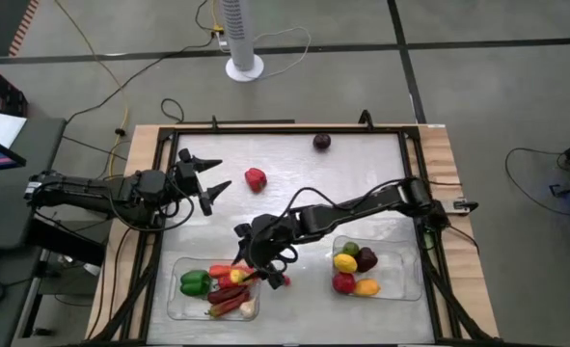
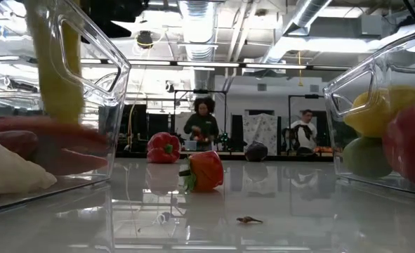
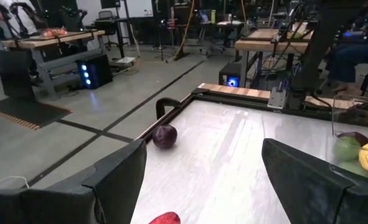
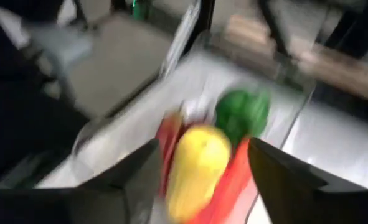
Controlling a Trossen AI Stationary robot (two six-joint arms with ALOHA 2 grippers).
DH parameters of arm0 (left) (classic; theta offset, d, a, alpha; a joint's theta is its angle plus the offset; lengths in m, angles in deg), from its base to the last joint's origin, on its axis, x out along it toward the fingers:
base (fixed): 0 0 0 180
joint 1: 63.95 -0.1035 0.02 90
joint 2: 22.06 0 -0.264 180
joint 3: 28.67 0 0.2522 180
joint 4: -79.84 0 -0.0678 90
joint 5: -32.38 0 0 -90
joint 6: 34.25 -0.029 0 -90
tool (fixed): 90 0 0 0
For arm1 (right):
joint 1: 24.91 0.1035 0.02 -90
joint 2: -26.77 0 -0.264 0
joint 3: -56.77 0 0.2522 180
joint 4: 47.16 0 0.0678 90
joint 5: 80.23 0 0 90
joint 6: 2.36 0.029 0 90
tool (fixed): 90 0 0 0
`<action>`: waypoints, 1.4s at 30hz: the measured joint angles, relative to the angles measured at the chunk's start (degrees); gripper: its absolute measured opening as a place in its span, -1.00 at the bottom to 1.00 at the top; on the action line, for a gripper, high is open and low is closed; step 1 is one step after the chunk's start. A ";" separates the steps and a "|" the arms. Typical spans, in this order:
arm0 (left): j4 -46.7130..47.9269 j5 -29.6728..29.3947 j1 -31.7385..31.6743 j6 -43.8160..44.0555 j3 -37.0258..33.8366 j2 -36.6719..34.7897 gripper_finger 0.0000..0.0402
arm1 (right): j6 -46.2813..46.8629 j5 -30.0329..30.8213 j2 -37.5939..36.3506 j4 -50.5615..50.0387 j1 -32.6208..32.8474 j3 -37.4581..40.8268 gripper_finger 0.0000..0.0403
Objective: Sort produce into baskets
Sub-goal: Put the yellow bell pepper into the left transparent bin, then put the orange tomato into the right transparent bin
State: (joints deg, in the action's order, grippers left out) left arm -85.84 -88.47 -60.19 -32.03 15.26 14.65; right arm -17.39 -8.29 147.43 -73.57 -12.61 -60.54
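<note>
The left basket (image 1: 174, 304) holds a green pepper (image 1: 195, 282), a carrot, red chillies (image 1: 227, 304) and garlic. My right gripper (image 1: 254, 262) hangs open above its right end. A yellow corn (image 4: 196, 165) shows between the spread fingers, over the red chillies; the picture is blurred, and I see a gap on each side of the corn. The right basket (image 1: 410, 289) holds a lemon (image 1: 344, 262), a plum (image 1: 366, 258) and other fruit. A red pepper (image 1: 256, 178) and a dark plum (image 1: 321, 142) lie on the table. My left gripper (image 1: 222, 173) waits open at the left, near the red pepper.
A small red-orange pepper (image 2: 206, 171) lies on the table just right of the left basket, with a tiny scrap (image 2: 249, 220) in front of it. A dark frame (image 1: 294, 128) rims the table. People stand in the room beyond the far edge.
</note>
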 joint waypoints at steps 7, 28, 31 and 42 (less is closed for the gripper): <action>0.13 -0.02 0.01 0.00 0.00 -0.02 0.53 | 1.85 0.28 -4.28 -23.37 0.31 -0.11 0.59; 0.02 -0.96 -0.01 0.22 0.00 -0.02 0.53 | -1.86 6.16 -2.03 -4.33 5.74 21.94 0.44; 0.04 -1.08 0.01 0.19 0.00 -0.01 0.53 | -2.05 6.14 -2.09 -1.77 5.52 23.28 0.44; 0.04 -1.11 -0.01 -0.15 0.00 0.00 0.53 | -1.95 6.14 -2.11 1.18 3.99 25.83 0.44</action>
State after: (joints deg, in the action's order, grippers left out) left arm -85.79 -89.58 -60.20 -32.18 15.26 14.65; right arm -19.33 -2.15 145.31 -72.39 -8.62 -34.70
